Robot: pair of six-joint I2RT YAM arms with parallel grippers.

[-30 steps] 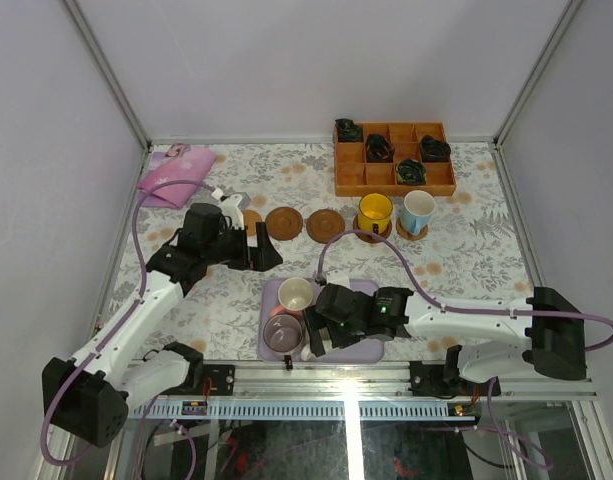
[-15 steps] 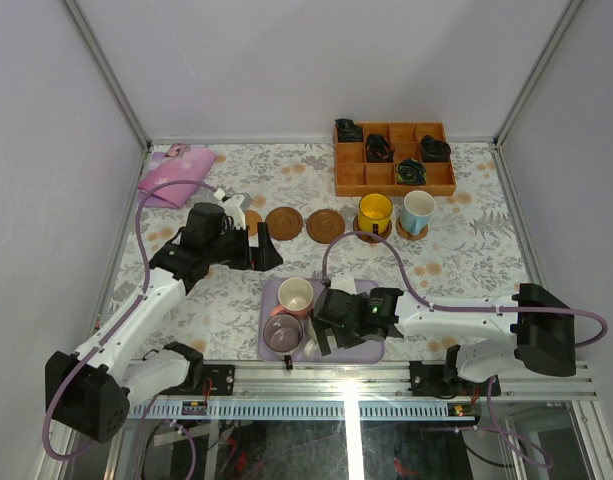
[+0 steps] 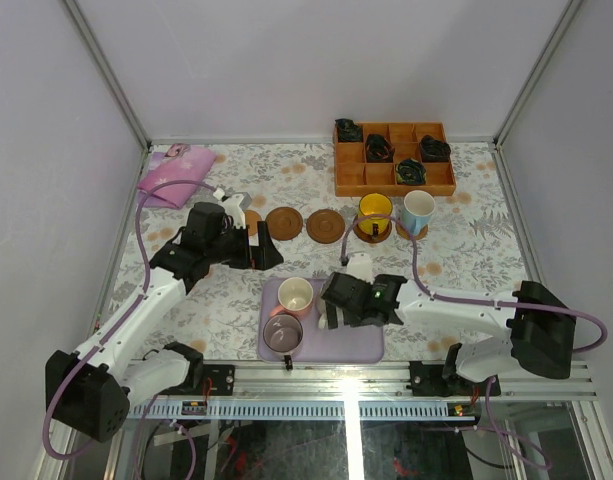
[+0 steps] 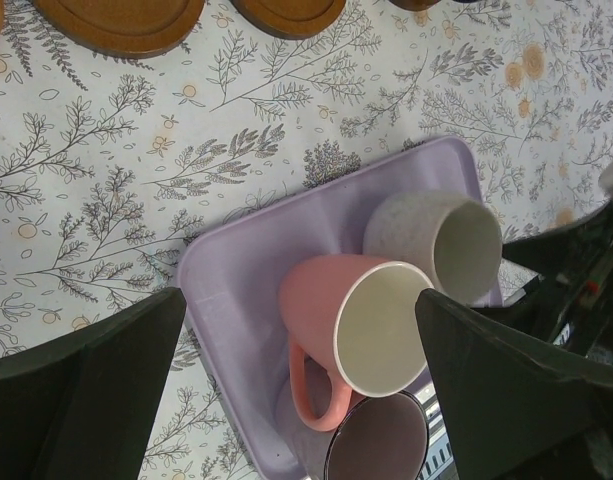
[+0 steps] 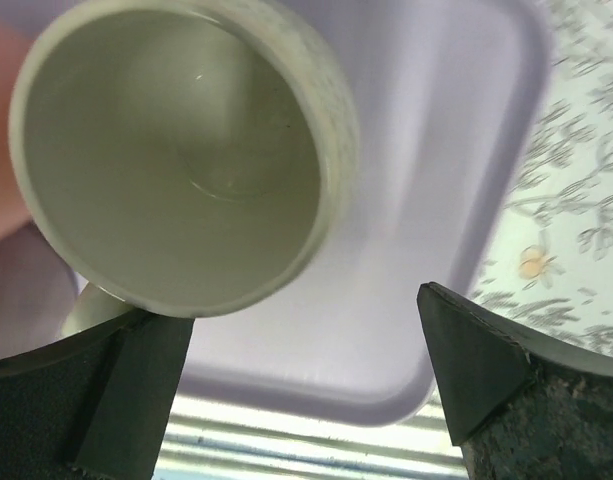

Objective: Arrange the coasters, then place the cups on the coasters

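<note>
Right gripper (image 5: 301, 315): jaws wide apart, nothing held, low over lavender tray (image 5: 426, 200). White cup (image 5: 176, 150) sits beside one finger. Pink cup (image 4: 361, 330) and purple cup (image 4: 376, 450) crowd just beside it on the tray. Left gripper (image 3: 258, 246): wide apart, empty, near two bare coasters (image 3: 284, 222). Yellow cup (image 3: 375, 212) and blue cup (image 3: 418, 210) stand on coasters by wooden box (image 3: 394, 182).

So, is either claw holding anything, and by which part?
Nothing is held: the left claw and the right claw are both open and empty.
</note>
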